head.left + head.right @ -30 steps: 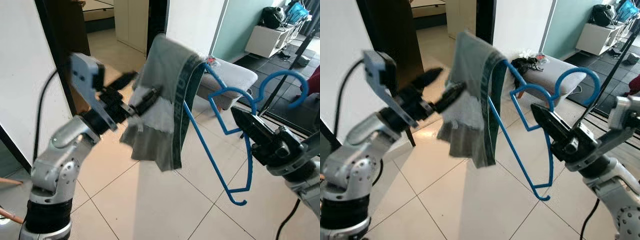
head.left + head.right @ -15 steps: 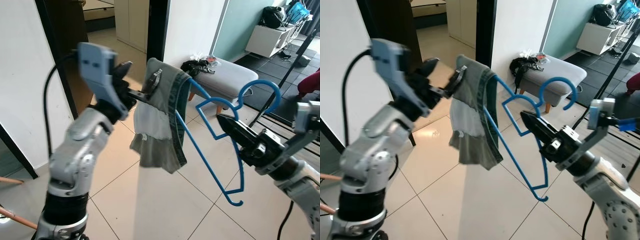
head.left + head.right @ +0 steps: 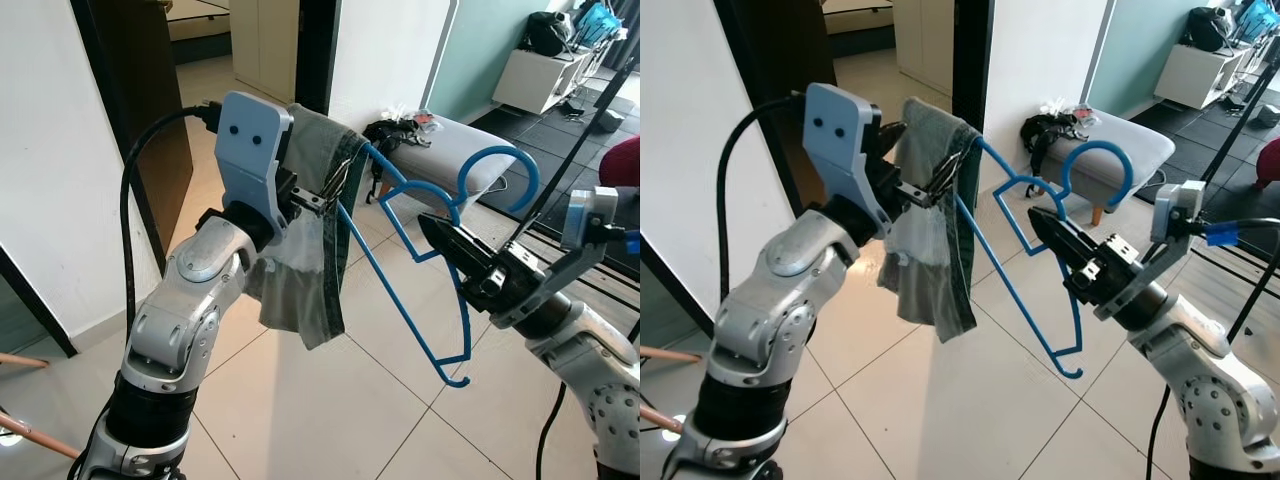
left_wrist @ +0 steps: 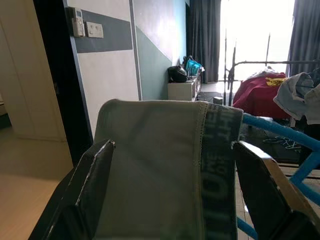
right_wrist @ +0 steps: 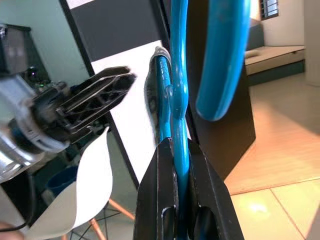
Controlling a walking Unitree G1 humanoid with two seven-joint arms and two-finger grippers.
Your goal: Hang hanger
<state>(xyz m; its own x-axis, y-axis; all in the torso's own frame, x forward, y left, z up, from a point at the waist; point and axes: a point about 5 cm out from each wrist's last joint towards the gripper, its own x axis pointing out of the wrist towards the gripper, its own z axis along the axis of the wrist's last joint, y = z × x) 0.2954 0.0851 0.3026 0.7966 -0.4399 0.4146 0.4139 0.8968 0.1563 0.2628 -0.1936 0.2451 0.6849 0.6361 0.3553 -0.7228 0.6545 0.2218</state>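
Up in the air between the two arms hangs a blue hanger (image 3: 430, 260), a thin, smooth plastic-looking frame with a rounded hook (image 3: 500, 170) at its top and a small upturned tip at its lower end. The right gripper (image 3: 445, 240) has its two black fingers pressed together on the hanger just below the hook; the right wrist view shows the blue bar (image 5: 179, 125) clamped between them. Draped over the hanger's far shoulder is a grey-green garment (image 3: 310, 250) of soft, slightly crumpled cloth, with a darker woven band (image 4: 216, 170) along one edge. That band carries pale lettering, too blurred and foreshortened to read. The left gripper (image 4: 172, 185) is at the garment, its fingers (image 4: 92, 185) spread wide on either side of the folded cloth, with the band lying inside the gap. Below is a floor (image 3: 300, 400) of large glossy beige tiles, and behind the hanger stands a grey padded stool (image 3: 450, 150) on short wooden legs.
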